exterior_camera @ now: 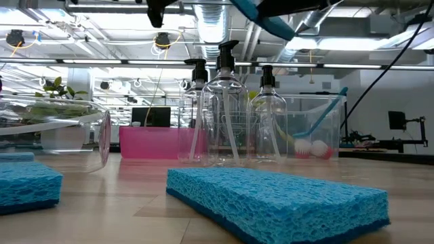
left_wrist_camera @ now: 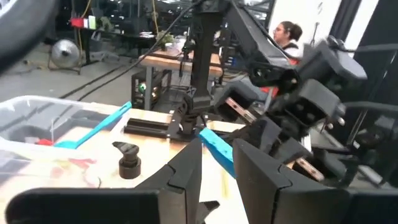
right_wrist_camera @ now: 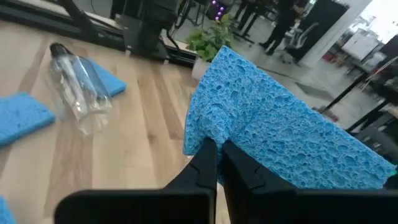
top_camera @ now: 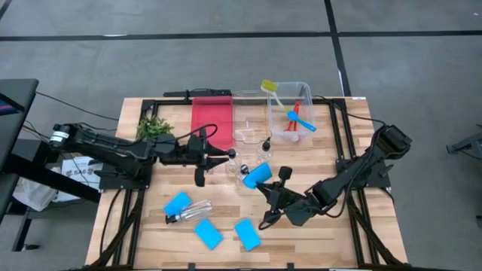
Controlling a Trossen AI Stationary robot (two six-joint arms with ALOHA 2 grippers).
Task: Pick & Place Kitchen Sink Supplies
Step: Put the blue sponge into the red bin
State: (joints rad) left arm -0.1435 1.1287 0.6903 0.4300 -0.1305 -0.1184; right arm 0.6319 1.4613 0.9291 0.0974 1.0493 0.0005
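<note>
Right wrist view shows the right gripper (right_wrist_camera: 217,151) pinched tight on one edge of a blue sponge (right_wrist_camera: 280,130), a flat rectangular slab with a coarse, porous surface; the sponge buckles a little where the dark fingers squeeze it. In the high view this gripper (top_camera: 263,188) holds the sponge (top_camera: 257,175) up off the bench near the middle of the table, its long side running diagonally toward the far right. The low view catches that lifted sponge (exterior_camera: 264,19) only as a blue edge at the top.

The left gripper (top_camera: 231,155) reaches in from the left, just beside a standing group of clear pump bottles (top_camera: 250,167). Its fingers (left_wrist_camera: 186,168) are part-way apart, and nothing sits between them.

Seen level, the bottles (exterior_camera: 225,122) are smooth, clear and rounded, with black pump tops, standing upright. Another clear bottle (top_camera: 190,211) lies on its side near the front, long axis across the bench, black top to the left.

Three more sponges (top_camera: 208,234) lie flat on the pale wooden bench (top_camera: 354,241) at the front left. Behind the bottles stands a clear plastic bin (top_camera: 301,94) holding thin brushes (top_camera: 300,120) in blue, red and yellow-green, their handles slanting. A flat red tray (top_camera: 209,117) and a small leafy plant (top_camera: 153,126) sit at the back left.
</note>
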